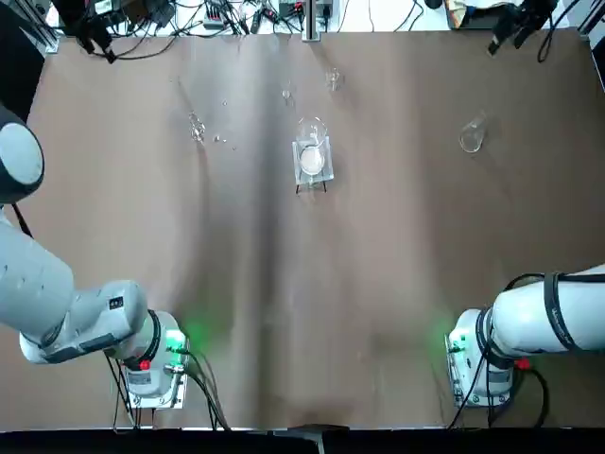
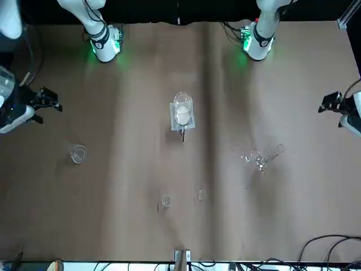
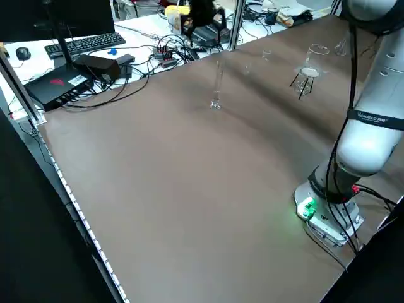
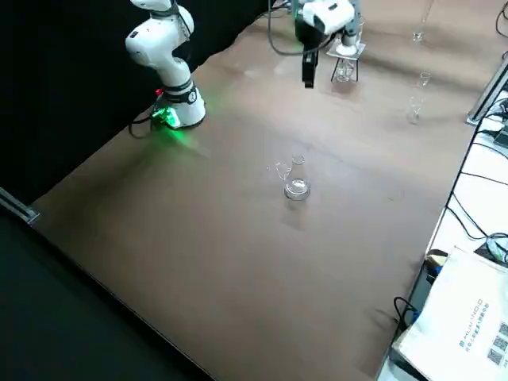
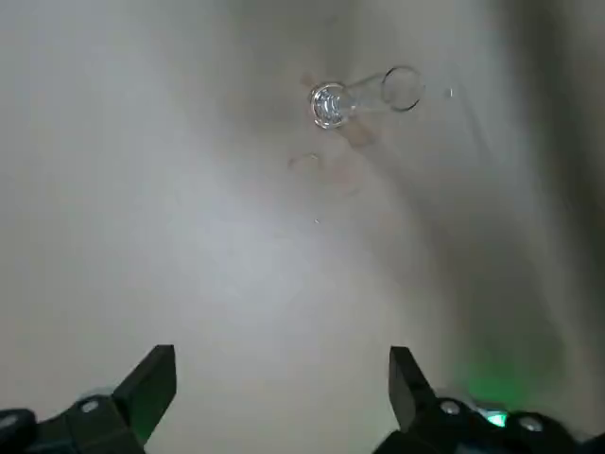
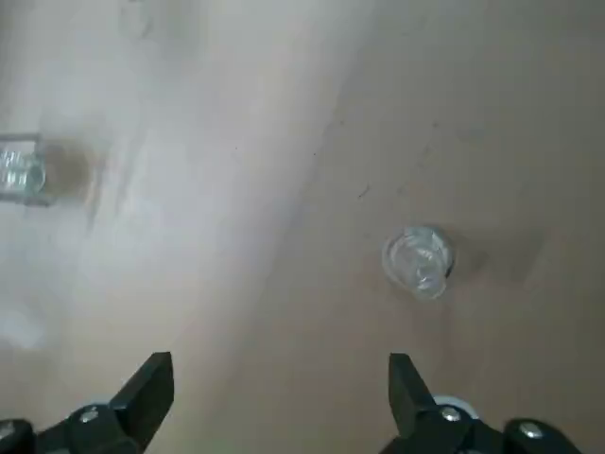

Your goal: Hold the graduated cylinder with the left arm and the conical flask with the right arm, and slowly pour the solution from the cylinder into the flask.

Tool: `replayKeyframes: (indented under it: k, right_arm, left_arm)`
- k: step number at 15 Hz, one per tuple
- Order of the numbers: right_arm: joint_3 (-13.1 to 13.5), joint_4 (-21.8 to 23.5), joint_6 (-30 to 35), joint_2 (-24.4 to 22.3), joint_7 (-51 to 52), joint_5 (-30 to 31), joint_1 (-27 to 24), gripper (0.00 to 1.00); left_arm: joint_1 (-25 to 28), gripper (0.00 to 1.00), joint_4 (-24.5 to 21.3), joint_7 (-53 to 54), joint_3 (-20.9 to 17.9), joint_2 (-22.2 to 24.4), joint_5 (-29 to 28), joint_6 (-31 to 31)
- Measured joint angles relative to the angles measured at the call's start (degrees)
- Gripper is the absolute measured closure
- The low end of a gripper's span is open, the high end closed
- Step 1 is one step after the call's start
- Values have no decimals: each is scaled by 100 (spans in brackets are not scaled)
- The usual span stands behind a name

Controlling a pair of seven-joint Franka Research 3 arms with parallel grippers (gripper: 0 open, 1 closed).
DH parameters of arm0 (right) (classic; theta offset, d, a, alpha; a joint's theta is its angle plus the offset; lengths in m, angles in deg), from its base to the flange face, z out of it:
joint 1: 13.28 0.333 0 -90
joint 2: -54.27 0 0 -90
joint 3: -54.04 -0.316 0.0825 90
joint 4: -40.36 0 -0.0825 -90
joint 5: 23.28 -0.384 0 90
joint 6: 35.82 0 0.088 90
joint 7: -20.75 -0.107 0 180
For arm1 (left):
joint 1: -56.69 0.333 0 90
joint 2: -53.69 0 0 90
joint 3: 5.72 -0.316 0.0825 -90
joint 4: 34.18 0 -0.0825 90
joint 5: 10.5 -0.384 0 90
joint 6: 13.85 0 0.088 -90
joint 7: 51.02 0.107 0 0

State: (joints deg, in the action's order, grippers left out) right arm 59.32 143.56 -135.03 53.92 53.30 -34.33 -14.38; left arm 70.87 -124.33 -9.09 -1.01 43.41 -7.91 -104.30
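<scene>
The graduated cylinder point(image 3: 216, 88) stands upright on its small foot at the far left of the table, also seen as a faint glass streak point(image 1: 196, 125) from overhead. My left gripper point(image 5: 281, 383) hangs high above the cylinder point(image 5: 331, 102), open and holding nothing. The conical flask point(image 1: 472, 135) sits upright at the far right, with a little liquid in its round body point(image 4: 297, 182). My right gripper point(image 6: 281, 388) hovers well above the flask point(image 6: 419, 260), open and empty. In the front view the right gripper point(image 2: 48, 104) and left gripper point(image 2: 330, 103) are out near the table's sides.
A glass beaker over a white disc point(image 1: 312, 156) stands on a small black stand at the middle far side. Two tiny glass pieces point(image 2: 165, 200) point(image 2: 201, 195) lie beyond it. Cables and equipment line the far edge point(image 1: 217, 14). The green-lit arm bases point(image 1: 161, 355) point(image 1: 473, 355) sit at the near edge.
</scene>
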Motion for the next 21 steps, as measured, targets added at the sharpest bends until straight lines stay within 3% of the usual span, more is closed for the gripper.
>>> replayKeyframes:
  k: [6,12,17,19,21]
  right_arm:
    - [79,-11,10,477,3630,-1021,-1225,0]
    - [76,-8,53,1049,6490,-2090,-1750,0]
    - [75,-16,502,1820,8229,-2897,-2130,0]
    - [74,-28,766,2182,9321,-3341,-2335,0]
    - [74,-103,816,2437,9823,-3473,-2431,0]
  left_arm:
    - [550,0,10,2399,4,-883,1043,-494]
    - [1082,0,14,4785,5,-1817,2567,-496]
    - [1117,0,26,7206,15,-2551,3816,-501]
    - [1104,0,23,8874,37,-2898,4662,-392]
    - [1071,0,11,9468,45,-3166,5009,-267]
